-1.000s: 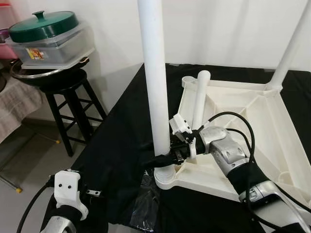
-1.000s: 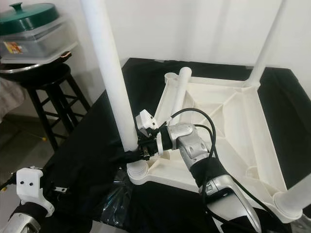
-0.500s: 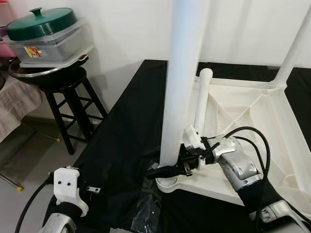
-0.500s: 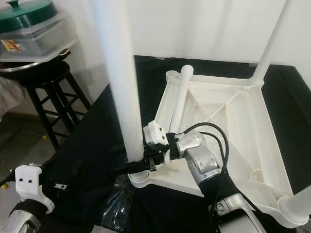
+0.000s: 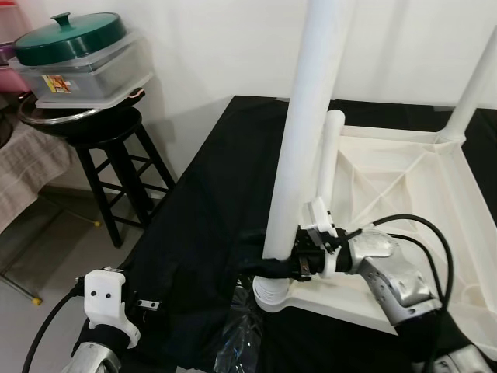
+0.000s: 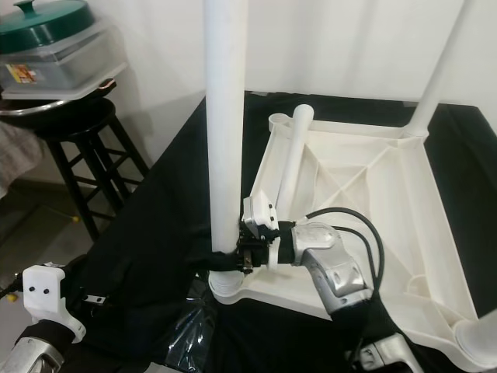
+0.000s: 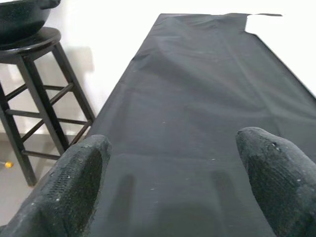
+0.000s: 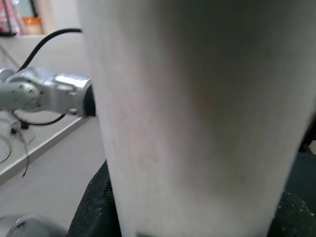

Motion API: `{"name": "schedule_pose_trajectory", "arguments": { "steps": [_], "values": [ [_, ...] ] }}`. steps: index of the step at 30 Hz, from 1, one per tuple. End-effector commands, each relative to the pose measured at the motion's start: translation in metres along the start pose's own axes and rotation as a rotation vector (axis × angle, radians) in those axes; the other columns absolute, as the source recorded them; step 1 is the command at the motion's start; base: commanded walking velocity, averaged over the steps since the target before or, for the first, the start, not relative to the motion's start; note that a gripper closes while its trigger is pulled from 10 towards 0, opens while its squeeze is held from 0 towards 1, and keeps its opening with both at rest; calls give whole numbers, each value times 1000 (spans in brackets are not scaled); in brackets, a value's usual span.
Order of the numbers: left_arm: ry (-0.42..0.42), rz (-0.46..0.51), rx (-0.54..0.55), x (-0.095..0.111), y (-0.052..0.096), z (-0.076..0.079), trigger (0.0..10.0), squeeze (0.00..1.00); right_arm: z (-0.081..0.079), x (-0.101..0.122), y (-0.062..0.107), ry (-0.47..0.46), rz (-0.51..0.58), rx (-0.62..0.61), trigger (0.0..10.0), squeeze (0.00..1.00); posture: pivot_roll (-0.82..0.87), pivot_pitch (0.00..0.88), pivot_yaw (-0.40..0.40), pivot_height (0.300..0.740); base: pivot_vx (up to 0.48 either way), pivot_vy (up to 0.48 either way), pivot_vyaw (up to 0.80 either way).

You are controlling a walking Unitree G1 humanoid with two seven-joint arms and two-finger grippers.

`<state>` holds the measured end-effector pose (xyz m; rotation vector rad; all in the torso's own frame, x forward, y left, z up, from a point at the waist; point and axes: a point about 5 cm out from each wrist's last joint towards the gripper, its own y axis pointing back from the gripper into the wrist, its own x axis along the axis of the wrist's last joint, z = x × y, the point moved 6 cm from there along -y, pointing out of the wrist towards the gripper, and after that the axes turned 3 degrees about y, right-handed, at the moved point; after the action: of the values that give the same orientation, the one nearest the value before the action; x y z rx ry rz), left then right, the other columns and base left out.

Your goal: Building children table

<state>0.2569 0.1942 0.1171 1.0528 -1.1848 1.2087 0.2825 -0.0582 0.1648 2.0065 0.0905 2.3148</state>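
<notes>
Right gripper [image 5: 273, 266] clamps upright white leg [image 5: 307, 132] above upturned tabletop [image 5: 404, 183] socket.

No lettering, brand or number can be read anywhere in the scene. A small red-and-yellow label [image 5: 57, 83] is stuck to the side of the clear plastic container [image 5: 93, 71] on the black stool [image 5: 116, 148], but its print is too small to make out.

A black wooden stool [image 5: 116, 155] stands on the floor [image 5: 46, 256] by the white wall [image 5: 210, 47]. On it sits a dark pan [image 5: 70, 116], holding a clear plastic box [image 5: 78, 74] topped with a green lid [image 5: 70, 39].
</notes>
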Motion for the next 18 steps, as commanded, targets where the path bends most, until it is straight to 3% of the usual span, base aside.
{"name": "schedule_pose_trajectory", "arguments": {
  "steps": [1, 5, 10, 13, 14, 18],
  "values": [
    [-3, -35, 6, -6, 1, -6, 10000, 0, -14, -52, 17, -170, -219, 49, 10000, 0, 23, 116, 66, 740, 0, 0, 0],
    [0, -35, 3, -6, 1, -6, 10000, 0, -5, -55, 20, -172, -281, 78, 10000, 0, 26, 116, 64, 740, 0, 0, 0],
    [2, -33, 6, -4, 5, -6, 10000, 0, 10, -32, 17, -206, -158, 130, 10000, 0, 62, 132, 61, 740, 0, 0, 0],
    [2, -33, 9, -2, 9, -7, 10000, 0, 10, -21, 16, -206, -111, 181, 10000, 0, 75, 142, 62, 740, 0, 0, 0],
    [6, -35, 10, 0, 16, -7, 10000, 0, 7, -10, 12, -201, -78, 255, 10000, 0, 98, 159, 66, 740, 0, 0, 0],
    [6, -41, 9, 2, 23, -8, 10000, 0, 4, -6, 8, -196, -83, 313, 10000, 0, 122, 171, 73, 740, 0, 0, 0]
  ]
}}
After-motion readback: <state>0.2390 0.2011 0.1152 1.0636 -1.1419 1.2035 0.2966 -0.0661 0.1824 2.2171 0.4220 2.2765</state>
